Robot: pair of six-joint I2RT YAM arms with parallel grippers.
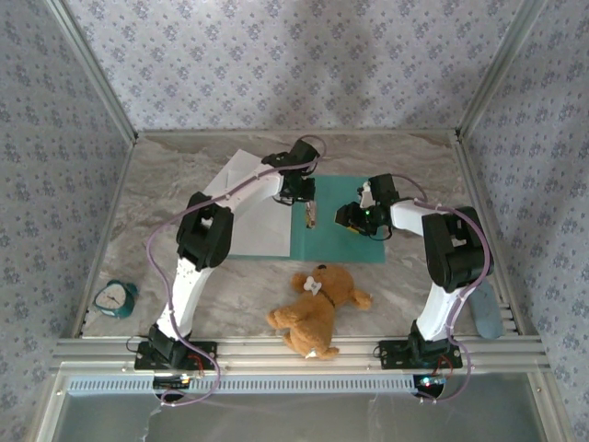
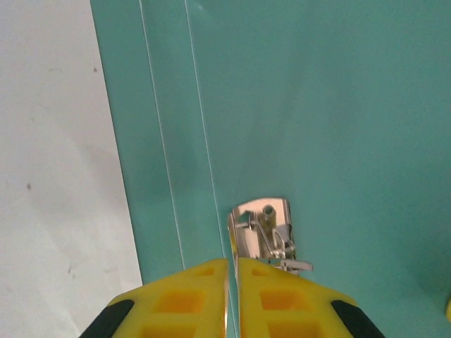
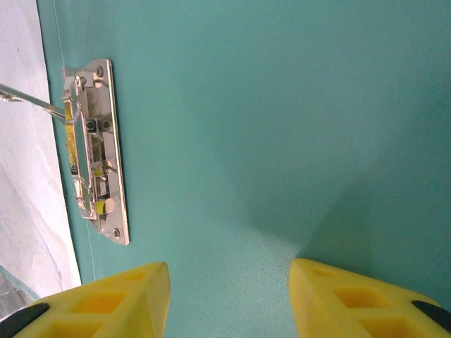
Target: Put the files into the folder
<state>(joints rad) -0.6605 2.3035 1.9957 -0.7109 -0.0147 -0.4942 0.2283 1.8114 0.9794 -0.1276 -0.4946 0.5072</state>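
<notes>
The folder lies open and flat in the middle of the table. Its green side faces up. 2 white files are on its left. 1 sheet lies flat just beside the green part. The other sheet lies tilted behind it, toward the far left. The left arm hides where the 2 sheets meet.

The left gripper reaches across the white sheets to the fold of the folder. In the left wrist view, its yellow fingers are almost pressed together, with only a thin slit between them. I see nothing held in that slit. The shiny metal clip sits just past the tips of the left gripper, a bit to the right. I cannot tell if the tips touch it. The green folder spreads out ahead, and the white sheet is off to the left, past 2 thin crease lines.

The right gripper hangs over the green half, near the left one but apart from it. In the right wrist view, the right gripper is wide apart, with bare green folder in the gap. The clip lies ahead and to the left, well away from the tips. White paper shows just past the clip.

A brown teddy bear lies at the near edge, between the 2 arms. A small green alarm clock sits at the near left.
</notes>
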